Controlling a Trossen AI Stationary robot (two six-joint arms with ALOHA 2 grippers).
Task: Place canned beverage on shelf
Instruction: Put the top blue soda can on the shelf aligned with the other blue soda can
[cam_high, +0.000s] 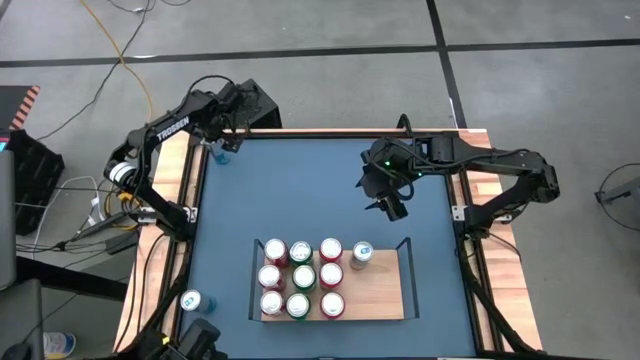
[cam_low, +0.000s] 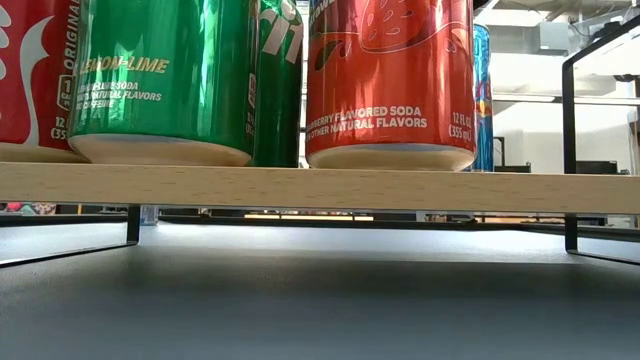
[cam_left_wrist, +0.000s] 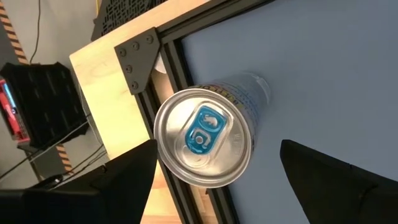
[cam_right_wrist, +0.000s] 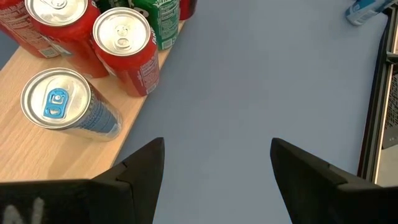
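A silver-topped can with a blue tab (cam_left_wrist: 202, 137) stands upright on its base at the far left corner of the blue table (cam_high: 218, 152). My left gripper (cam_left_wrist: 217, 149) hangs above it, open, one finger on each side of the can's top and neither touching it. The shelf (cam_high: 385, 290), a light-wood board with black end rails, lies near the table's front and carries several red, green and blue cans (cam_high: 300, 278) standing on their bases. My right gripper (cam_right_wrist: 217, 143) stays open over bare table, on the far side of the shelf (cam_high: 390, 205).
Another blue-tabbed can (cam_high: 190, 300) stands on the blue table, just inside its left edge near the front. The right end of the shelf board (cam_right_wrist: 37, 155) is bare wood. In the low view the board (cam_low: 320, 187) stands raised on its black rails above the tabletop.
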